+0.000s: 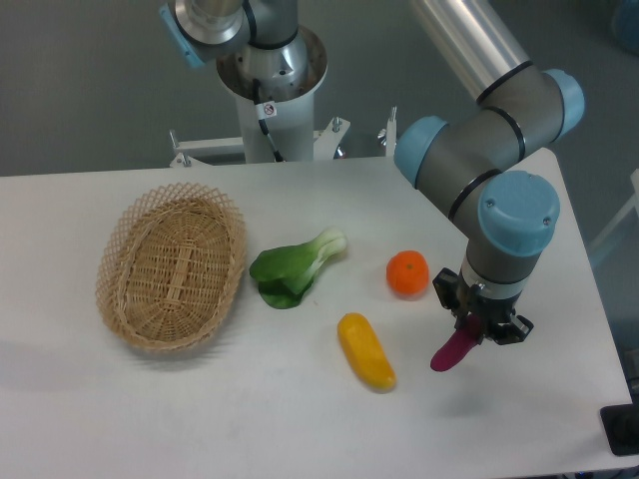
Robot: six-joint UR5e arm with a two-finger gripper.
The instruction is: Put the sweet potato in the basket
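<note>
The sweet potato [452, 351] is a small magenta-purple tuber hanging tilted from my gripper [482, 327], on my left side of the table. The gripper is shut on its upper end and holds it well above the white tabletop. The basket [172, 265] is an oval tan wicker basket lying on my right side of the table, far from the gripper, with nothing in it.
A round orange fruit [407, 273] lies just to my right of the gripper. A yellow oblong vegetable [365, 351] lies in front of the middle. A green bok choy [296, 267] lies between basket and orange. The table's edge on my left is close to the arm.
</note>
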